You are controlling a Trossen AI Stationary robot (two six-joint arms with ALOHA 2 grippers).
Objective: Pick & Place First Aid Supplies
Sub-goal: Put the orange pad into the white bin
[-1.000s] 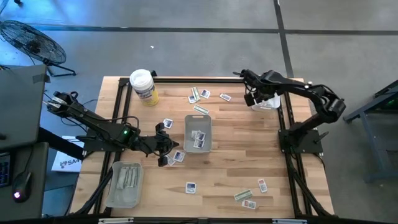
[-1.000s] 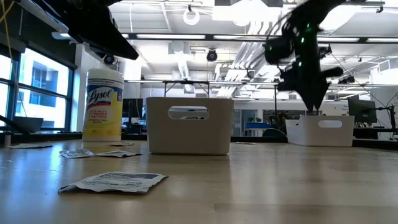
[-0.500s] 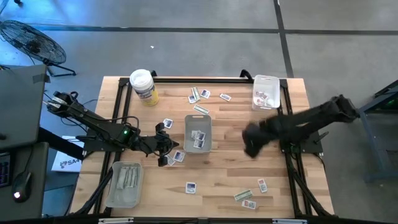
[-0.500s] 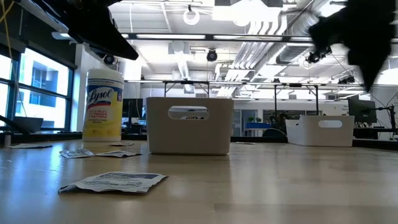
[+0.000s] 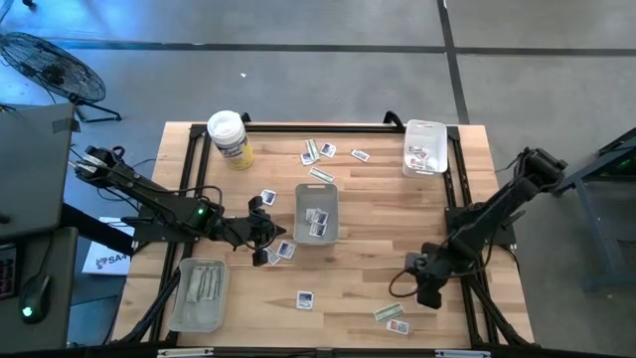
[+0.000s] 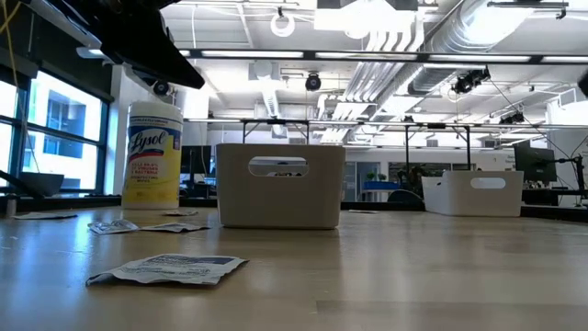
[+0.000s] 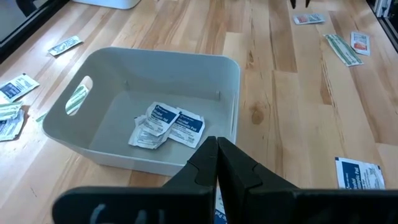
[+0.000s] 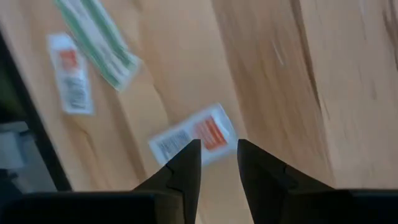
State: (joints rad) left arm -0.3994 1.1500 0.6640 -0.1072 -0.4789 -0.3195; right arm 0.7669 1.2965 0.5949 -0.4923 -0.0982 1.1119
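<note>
First aid supplies lie flat and scattered on the wooden table: white packets near the middle [image 5: 279, 251], more at the far side [image 5: 328, 150], and one at the near edge [image 5: 304, 299]. My right gripper [image 8: 216, 149] hangs open over the near right corner, pointing down. Its fingers stand above a white packet with red print [image 8: 193, 138] without touching it. A green strip [image 5: 388, 311] and another white packet [image 5: 397, 326] lie beside it. My left gripper [image 7: 216, 146] is shut and holds nothing, close to the near-left wall of the centre tray [image 7: 161, 165].
The centre tray [image 5: 317, 212] holds a few packets [image 7: 166, 124]. A second tray [image 5: 424, 147] stands at the far right corner and a third [image 5: 199, 293], with pale strips, at the near left. A white-lidded tub [image 5: 229, 137] stands at the far left.
My right gripper has swung from above the far right tray toward the table's near edge. It has come down and tipped to point at the packets in the near right corner. The far right tray now shows uncovered.
</note>
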